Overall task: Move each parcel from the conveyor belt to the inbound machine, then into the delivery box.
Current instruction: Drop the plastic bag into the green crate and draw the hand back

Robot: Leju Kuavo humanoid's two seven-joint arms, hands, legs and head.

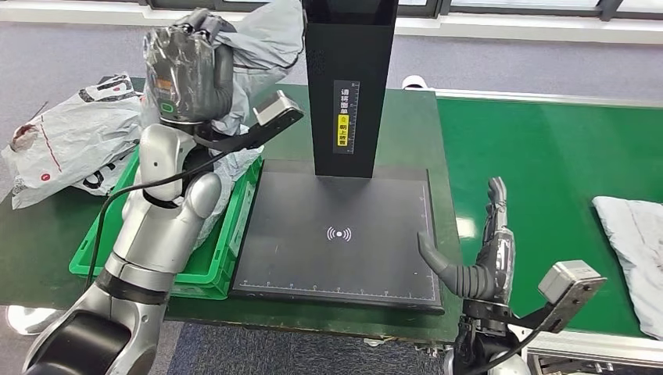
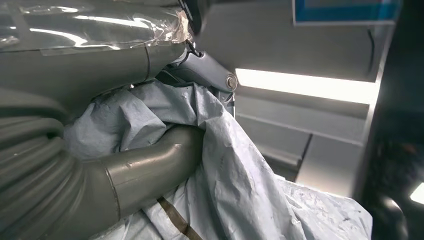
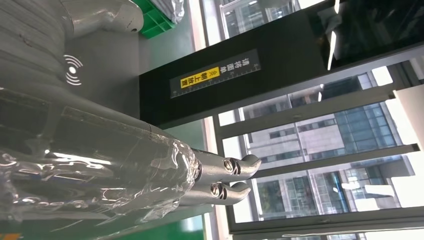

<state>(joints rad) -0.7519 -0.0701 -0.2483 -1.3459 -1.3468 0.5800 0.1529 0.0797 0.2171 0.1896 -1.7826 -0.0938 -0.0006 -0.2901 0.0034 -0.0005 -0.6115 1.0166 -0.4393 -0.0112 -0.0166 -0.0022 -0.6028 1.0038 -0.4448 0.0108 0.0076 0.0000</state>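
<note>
Robot hand (image 2: 90, 150) grips crumpled grey parcel (image 2: 240, 185).

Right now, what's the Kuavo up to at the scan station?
The left hand grips a grey parcel, held up above the green crate that sits beside the black scanner platform. More bagged parcels lie in and next to that crate, including a white one. The right hand holds nothing, fingers extended, at the platform's edge by the green conveyor belt. Another grey parcel waits on the belt.
</note>
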